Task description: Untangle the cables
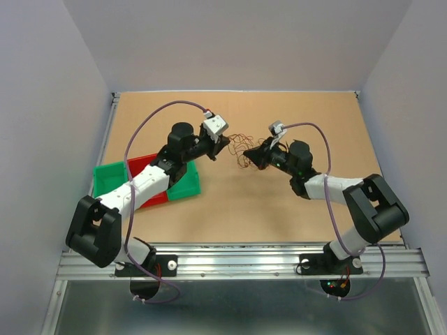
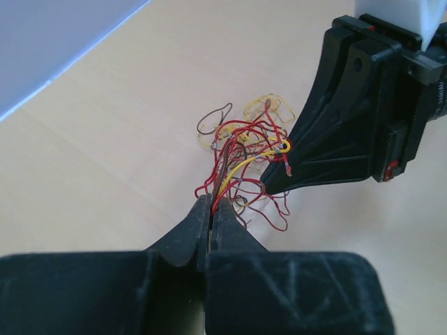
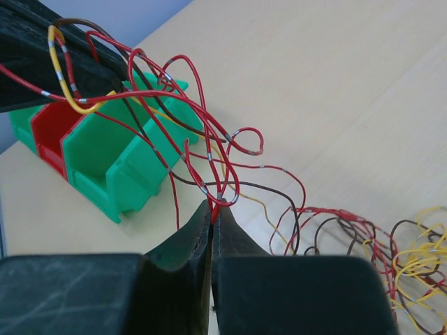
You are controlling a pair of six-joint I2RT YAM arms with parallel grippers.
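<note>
the cables [image 1: 241,145], a tangle of thin red, yellow and brown wires, sit in the middle of the table [image 1: 279,216]. the left gripper [image 2: 211,204] clamps its jaws on several strands; the right gripper [image 3: 211,209] pinches a red one. both sides look held, so next i judge a slow pull apart, without tightening knots.

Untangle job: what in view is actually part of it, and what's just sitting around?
In the job:
- cables
- left gripper, jaws shut on cables
- right gripper, jaws shut on cables

Lying about:
- green bins
- red bin
- table
</note>
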